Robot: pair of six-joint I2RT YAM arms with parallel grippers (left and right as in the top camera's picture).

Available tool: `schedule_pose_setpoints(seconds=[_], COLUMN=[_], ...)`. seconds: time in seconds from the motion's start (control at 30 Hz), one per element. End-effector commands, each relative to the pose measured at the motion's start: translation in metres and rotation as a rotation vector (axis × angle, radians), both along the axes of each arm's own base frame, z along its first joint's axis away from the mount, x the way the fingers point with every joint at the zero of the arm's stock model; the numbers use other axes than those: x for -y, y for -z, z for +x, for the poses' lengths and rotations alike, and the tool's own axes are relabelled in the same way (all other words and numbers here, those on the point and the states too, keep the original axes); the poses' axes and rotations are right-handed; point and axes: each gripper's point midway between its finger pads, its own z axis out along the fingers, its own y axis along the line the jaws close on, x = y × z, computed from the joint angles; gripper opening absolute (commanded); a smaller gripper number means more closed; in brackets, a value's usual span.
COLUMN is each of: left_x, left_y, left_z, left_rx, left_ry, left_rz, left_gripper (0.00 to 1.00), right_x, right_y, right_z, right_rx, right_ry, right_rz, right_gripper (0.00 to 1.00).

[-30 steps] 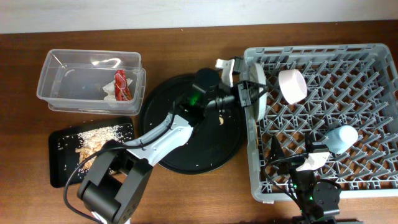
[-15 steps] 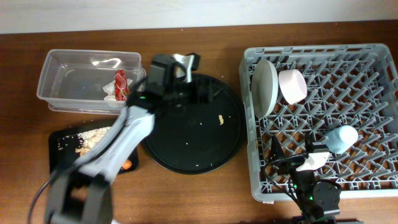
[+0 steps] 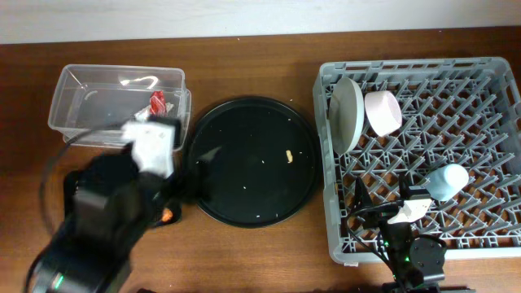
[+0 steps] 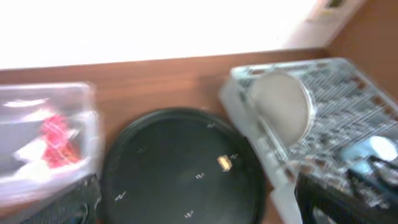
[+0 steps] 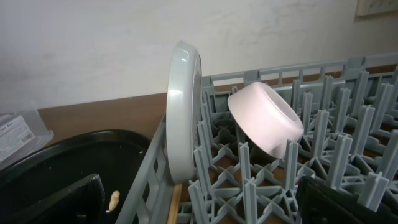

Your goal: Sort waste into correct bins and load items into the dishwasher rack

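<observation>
The grey dishwasher rack (image 3: 488,73) holds the pale plate (image 3: 345,112) on edge at its left wall, the white bowl (image 3: 383,112) beside it, and the light-blue cup (image 3: 446,181). The clear tub (image 3: 81,106) holds the red wrapper (image 3: 157,103). My left gripper (image 3: 183,175) hangs open and empty, high over the front left, and hides most of the black rectangular tray. An orange stick (image 3: 167,216) peeks out there. My right gripper (image 3: 387,195) stands open and empty over the rack's front. Its wrist view shows the plate (image 5: 183,106) and the bowl (image 5: 267,118).
The large round black tray (image 3: 252,163) lies between tub and rack, with one beige scrap (image 3: 288,155) and a few crumbs on it. The left wrist view shows the same tray (image 4: 180,168), the scrap (image 4: 224,163) and the tub (image 4: 43,137).
My left gripper opened off the plate at the rack's left wall and drew back across the round tray to the front left. The plate stays standing in the rack. The right arm is still.
</observation>
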Motion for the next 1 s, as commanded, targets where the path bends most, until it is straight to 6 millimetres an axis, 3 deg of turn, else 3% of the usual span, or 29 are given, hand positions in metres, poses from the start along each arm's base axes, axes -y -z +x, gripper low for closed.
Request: schedule_pose_setpoints(seconds=[0.0, 0.13, 0.37, 0.6, 0.97], left_x=[-0.051, -0.075, -0.092, -0.102, -0.113], left_y=[-0.003, 0.007, 0.03, 0.094, 0.169], left_z=[-0.018, -0.025, -0.01, -0.01, -0.017], left_rx=[0.041, 0.012, 0.082, 0.184, 0.341], left_ry=[-0.202, -0.303, -0.401, -0.416, -0.463], left_rz=[0.119, 0.195, 0.194, 0.08, 0.023], left_gripper=[0.99, 0.99, 0.99, 0.99, 0.99], right_x=[0.001, 0.001, 0.001, 0.001, 0.001], right_y=[0.002, 0.002, 0.002, 0.002, 0.002], right_z=[0.0, 0.0, 0.0, 0.0, 0.0], right_rx=[-0.002, -0.002, -0.002, -0.002, -0.002], right_ry=[0.001, 0.001, 0.001, 0.001, 0.001], right_rz=[0.0, 0.0, 0.0, 0.0, 0.0], right_gripper=[0.98, 0.98, 0.98, 0.98, 0.98])
